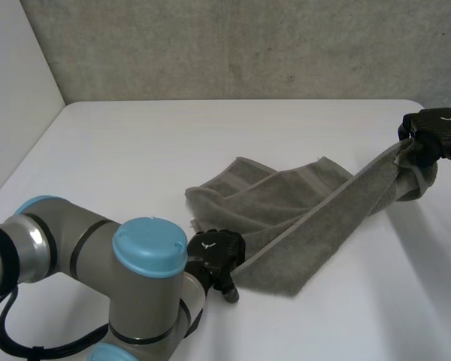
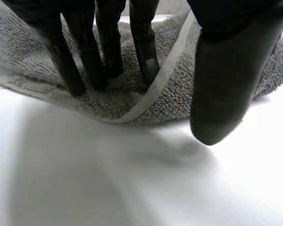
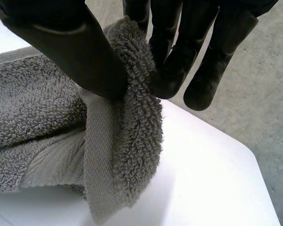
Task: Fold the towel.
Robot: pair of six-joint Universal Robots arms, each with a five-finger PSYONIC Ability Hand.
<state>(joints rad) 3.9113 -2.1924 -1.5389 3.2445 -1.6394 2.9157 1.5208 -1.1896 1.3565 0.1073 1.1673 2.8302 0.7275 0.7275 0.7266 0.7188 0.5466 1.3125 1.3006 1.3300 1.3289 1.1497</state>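
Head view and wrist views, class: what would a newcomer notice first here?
A grey towel stretches across the white table, its far end pinched and lifted by the right hand at the table's right edge. The left hand presses straight fingers on its near edge.

You have a grey terry towel [image 1: 286, 203] with a flat woven border, rumpled on the white table [image 1: 135, 150], one end stretched in a long band toward the far right corner, raised there
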